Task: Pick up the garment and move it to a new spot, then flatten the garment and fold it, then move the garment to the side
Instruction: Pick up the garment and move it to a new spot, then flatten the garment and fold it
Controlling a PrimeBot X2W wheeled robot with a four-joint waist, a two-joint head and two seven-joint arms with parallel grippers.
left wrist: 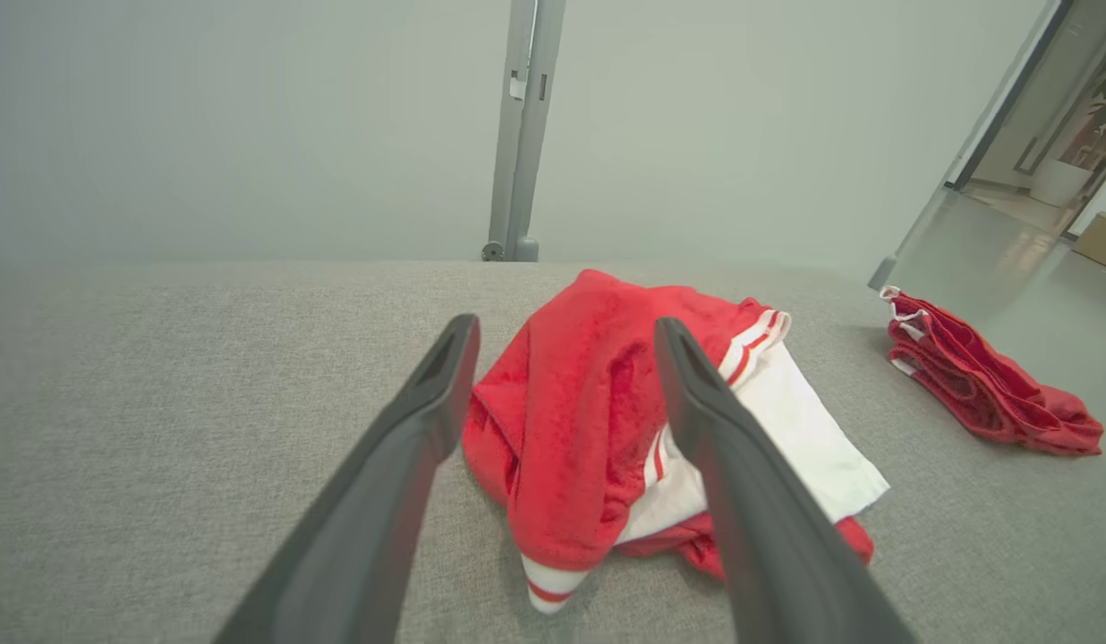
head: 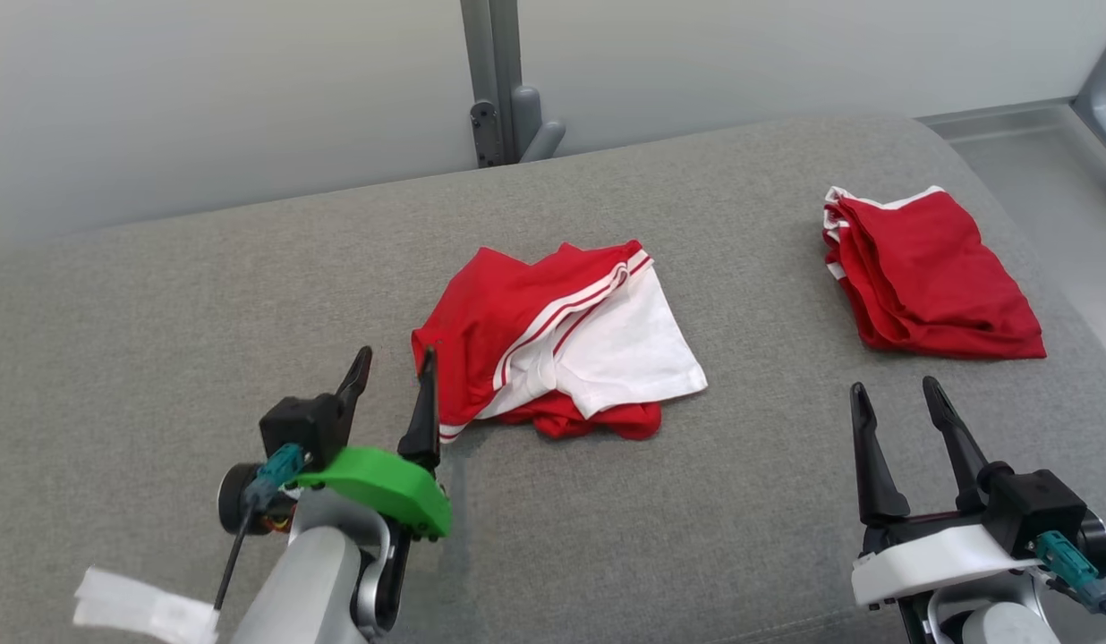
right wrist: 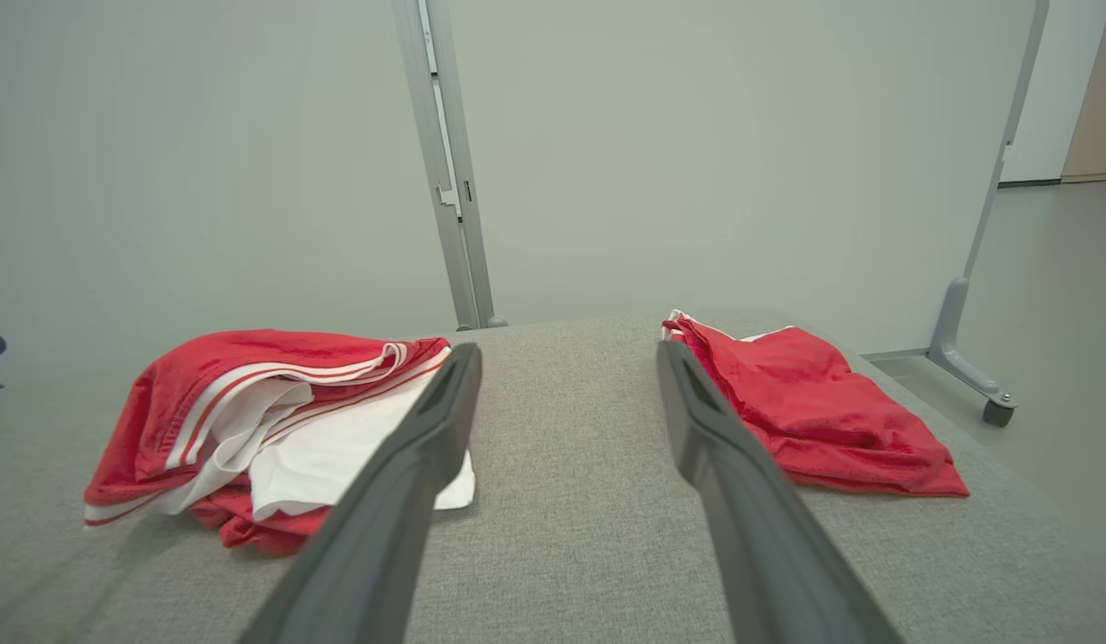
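Garment (head: 553, 344) lies in a loose heap near the middle of the grey fabric surface (head: 204, 313), partly doubled over, not flat. Red cloth is on the robot's left and a white panel on its right, with a red fold showing under the near edge. The red-and-white striped band gives the clearest axis: in the head view it runs diagonally from the near-left corner up to the far-right corner, and the heap is longest along that same line. The near-left corner ends in a white striped hem pointing toward the left gripper (head: 396, 362). Left gripper: jaws spread wide, nothing between them; the inner finger's tip overlaps the garment's left edge in the head view, but is held well above the table. In the left wrist view the fingers (left wrist: 428, 394) frame the red part of the garment (left wrist: 571, 420). Right gripper (head: 894, 386): jaws wide, empty, raised over bare surface, apart from the garment. A second red garment (head: 929, 273), folded, lies at the far right, well apart from the first.
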